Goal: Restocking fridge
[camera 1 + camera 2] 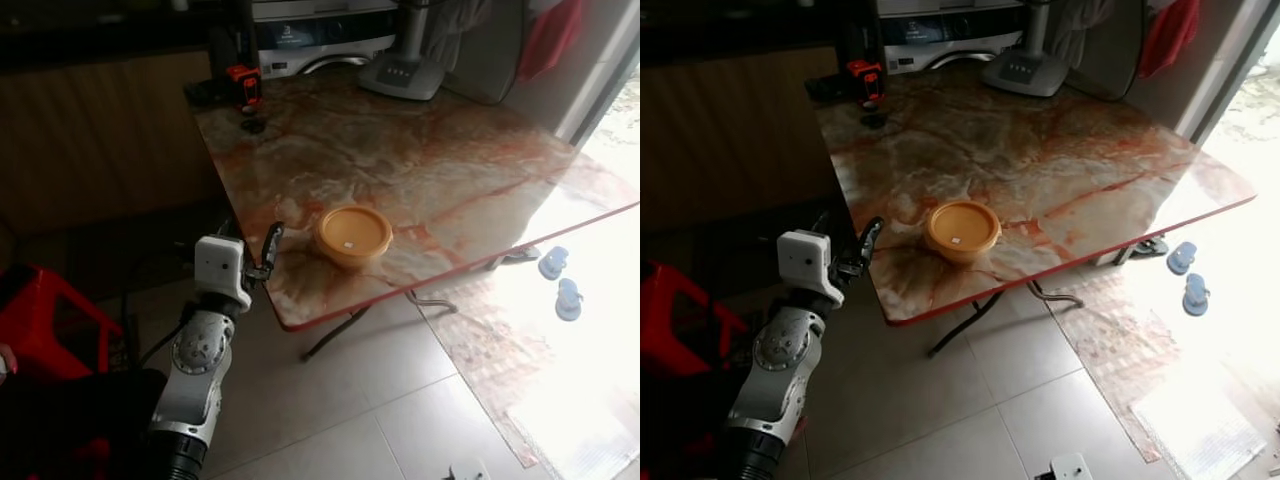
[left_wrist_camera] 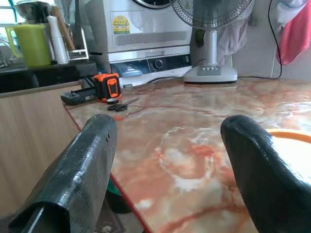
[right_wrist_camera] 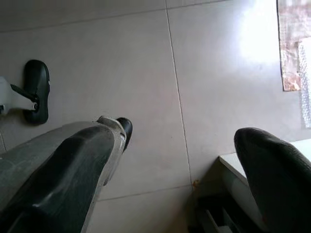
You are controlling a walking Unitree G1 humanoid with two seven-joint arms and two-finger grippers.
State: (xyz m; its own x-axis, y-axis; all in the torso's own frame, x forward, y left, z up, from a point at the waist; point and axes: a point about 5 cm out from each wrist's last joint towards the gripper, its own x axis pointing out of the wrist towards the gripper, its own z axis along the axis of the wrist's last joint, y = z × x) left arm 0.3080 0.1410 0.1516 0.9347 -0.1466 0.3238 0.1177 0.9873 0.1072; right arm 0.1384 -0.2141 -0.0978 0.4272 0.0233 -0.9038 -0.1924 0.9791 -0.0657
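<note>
Orange container [image 1: 353, 235]: on worktop [image 1: 450, 160] near edge, just right of left gripper [image 1: 262, 255]. Left gripper: wide open, empty, nearer arm. Right gripper [image 3: 170, 170]: open, empty, over floor [image 3: 146, 58].

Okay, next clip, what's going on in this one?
The robot stands at a folding table with a marbled orange-and-cream top. Its left pincer, fingers open and empty, is raised at the table's near corner, just short of a round yellow-orange plastic container with a lid sitting near that edge. Nothing is held yet. The right pincer hangs open over the tiled floor. An orange power tool and a grey fan base sit at the far side.
</note>
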